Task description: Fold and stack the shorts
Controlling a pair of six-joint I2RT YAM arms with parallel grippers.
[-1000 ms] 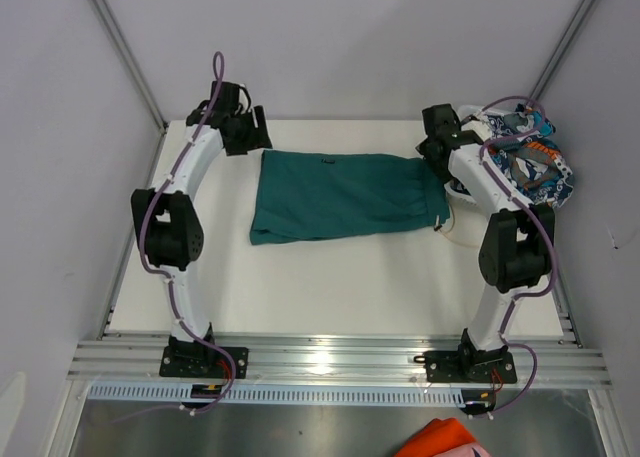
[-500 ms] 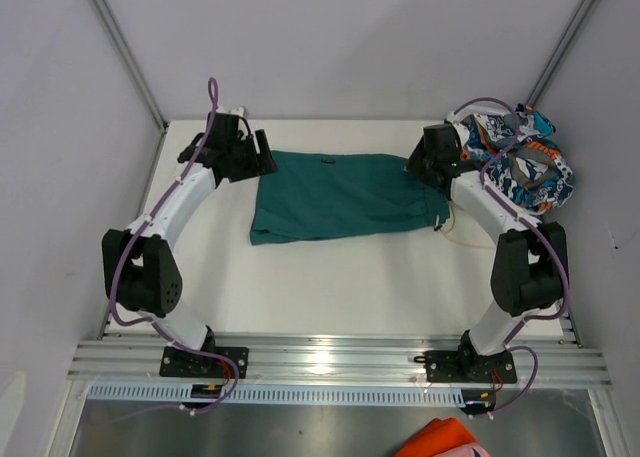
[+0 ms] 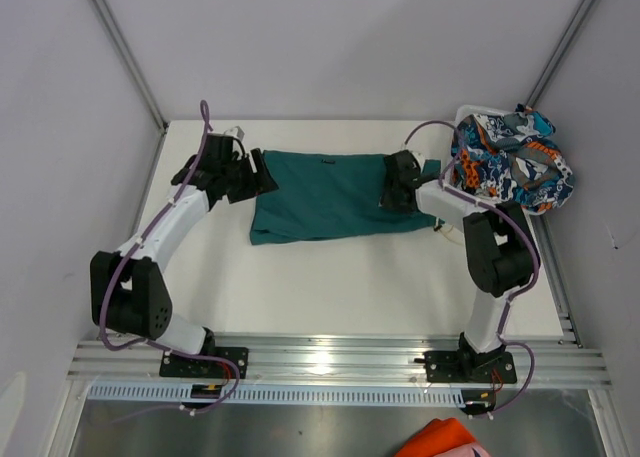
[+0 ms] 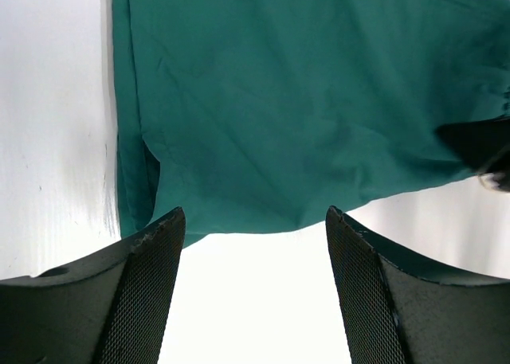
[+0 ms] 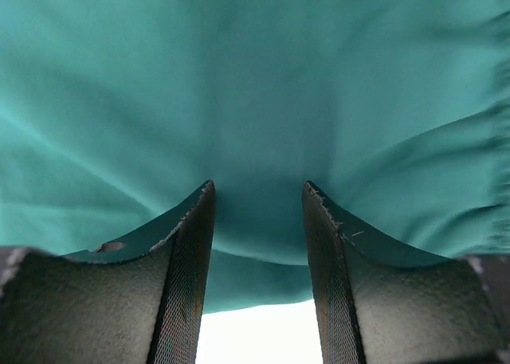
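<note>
Fold approach: my left tool [image 4: 255, 221] and right tool [image 5: 256, 193], the left open and empty, the right partly closed, sit over opposite ends of the teal shorts [image 3: 330, 192]; next I likely pinch the edges.

The plain shorts [image 3: 335, 195] are an even dark teal-green with no print. To their right, the printed shorts [image 3: 510, 162] mix orange, blue, white and navy in a busy pattern. The table [image 3: 330, 287] under the teal pair is white. The left arm [image 3: 165, 232] and right arm [image 3: 450, 199] flanking them are white with black joints and purple cables [image 3: 205, 127]. The left gripper [image 4: 253, 214] and right gripper [image 5: 257, 185] are black with fine mesh-patterned pads [image 4: 143, 300]. Well nearer than the teal pair lies a plain orange cloth [image 3: 440, 439].
</note>
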